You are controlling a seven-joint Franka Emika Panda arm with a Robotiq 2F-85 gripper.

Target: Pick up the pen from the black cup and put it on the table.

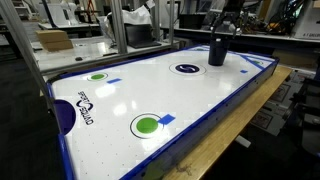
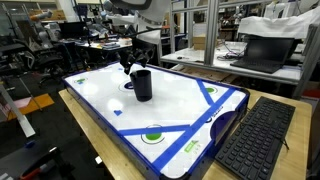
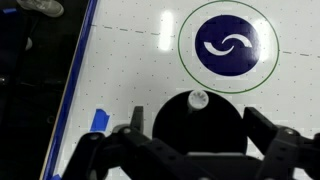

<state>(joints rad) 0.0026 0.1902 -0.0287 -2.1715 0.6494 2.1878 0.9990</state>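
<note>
The black cup [image 3: 200, 135] stands upright on the white table [image 3: 130, 60], seen from above in the wrist view. The pen [image 3: 198, 99] shows as a small pale round end at the cup's far inner rim. My gripper [image 3: 196, 113] is open, its two dark fingers either side of the cup's mouth, above it. In both exterior views the cup [image 1: 217, 52] [image 2: 142, 85] stands near the middle of the table [image 1: 150, 95] [image 2: 180, 105], with my gripper [image 1: 226, 28] [image 2: 128, 64] hanging just above it. The pen is too small to make out there.
A flat dark-blue printed circle [image 3: 228, 44] [image 1: 186, 68] lies just beyond the cup. Green round spots [image 1: 118, 125] [image 2: 152, 137] and blue marks are printed on the table. The blue rim [image 3: 80, 60] runs along the side. A keyboard [image 2: 255, 140] lies beside the table on a wooden bench.
</note>
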